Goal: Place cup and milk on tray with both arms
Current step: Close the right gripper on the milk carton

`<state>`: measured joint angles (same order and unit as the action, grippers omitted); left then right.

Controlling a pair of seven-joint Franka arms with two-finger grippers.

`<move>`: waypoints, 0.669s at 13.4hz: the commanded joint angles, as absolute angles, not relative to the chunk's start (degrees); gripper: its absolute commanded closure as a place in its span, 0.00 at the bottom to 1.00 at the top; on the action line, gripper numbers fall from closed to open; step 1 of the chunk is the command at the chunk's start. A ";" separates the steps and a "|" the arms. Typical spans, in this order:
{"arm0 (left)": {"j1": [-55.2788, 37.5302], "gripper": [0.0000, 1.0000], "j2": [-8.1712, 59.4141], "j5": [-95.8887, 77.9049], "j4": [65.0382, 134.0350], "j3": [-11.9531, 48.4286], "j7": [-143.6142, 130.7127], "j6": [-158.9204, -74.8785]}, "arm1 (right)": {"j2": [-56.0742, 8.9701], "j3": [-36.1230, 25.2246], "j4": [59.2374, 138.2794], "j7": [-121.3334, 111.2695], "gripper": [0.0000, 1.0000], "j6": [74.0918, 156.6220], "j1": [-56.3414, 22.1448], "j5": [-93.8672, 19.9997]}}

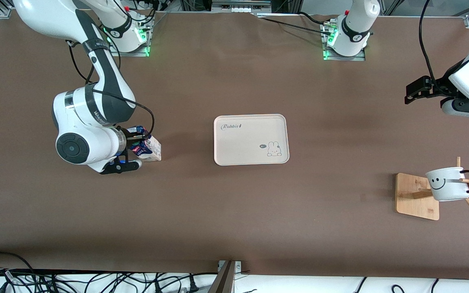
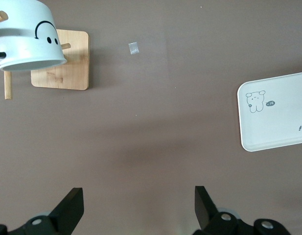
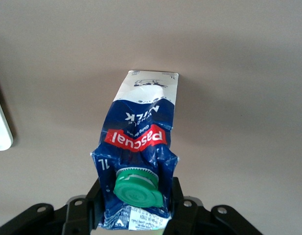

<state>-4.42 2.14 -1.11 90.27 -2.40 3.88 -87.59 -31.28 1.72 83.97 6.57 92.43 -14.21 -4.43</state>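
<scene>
The milk carton (image 3: 141, 147) is being pinched at its gable by the right gripper (image 3: 136, 205) for lifting toward the tray (image 1: 250, 122); the left gripper (image 2: 136, 210) is being held spread, waiting.

Brown table (image 1: 234, 211) w/ tray (image 1: 238, 142), milk (image 1: 151, 148), wooden rack base (image 1: 411, 195).

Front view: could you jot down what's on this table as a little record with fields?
milk: on the table toward the right arm's end, top crumpled between right gripper fingers
cup: hanging on wooden rack
tray: mid-table, nothing on it
left gripper: open, over bare table, waiting
</scene>
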 commanded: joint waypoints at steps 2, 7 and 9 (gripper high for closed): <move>-4.22 0.00 2.90 -0.70 88.51 -2.29 4.39 -86.31 | -30.41 1.58 83.76 6.15 0.44 91.41 -14.41 -4.04; -4.22 0.00 2.90 -0.70 88.51 -2.29 4.48 -86.31 | -30.23 1.58 83.85 6.24 0.51 91.41 -14.33 -4.04; -4.22 0.00 2.90 -0.70 88.51 -2.29 4.48 -86.31 | -29.45 1.58 83.76 6.94 0.52 90.97 -14.41 -4.30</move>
